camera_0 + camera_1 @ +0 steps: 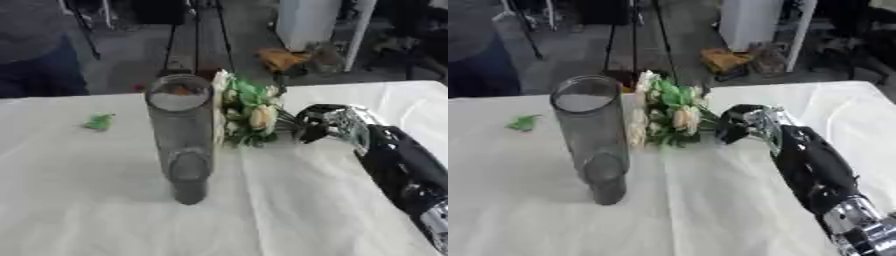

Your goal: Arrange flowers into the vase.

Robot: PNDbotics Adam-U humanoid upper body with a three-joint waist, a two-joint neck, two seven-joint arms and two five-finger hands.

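A tall clear glass vase (182,135) stands upright in the middle of the white-clothed table (105,210). Just right of its rim is a bunch of white and cream flowers with green leaves (245,110), heads close to the vase. My right hand (317,125) comes in from the lower right and is curled round the stems of the bunch, to the right of the vase. The flower heads are outside the vase. My left hand shows in neither view.
A small green leaf scrap (99,121) lies on the cloth left of the vase. A person in dark clothes (35,55) stands at the far left edge. Beyond the table are a floor, a white cabinet (306,20) and an orange object (282,57).
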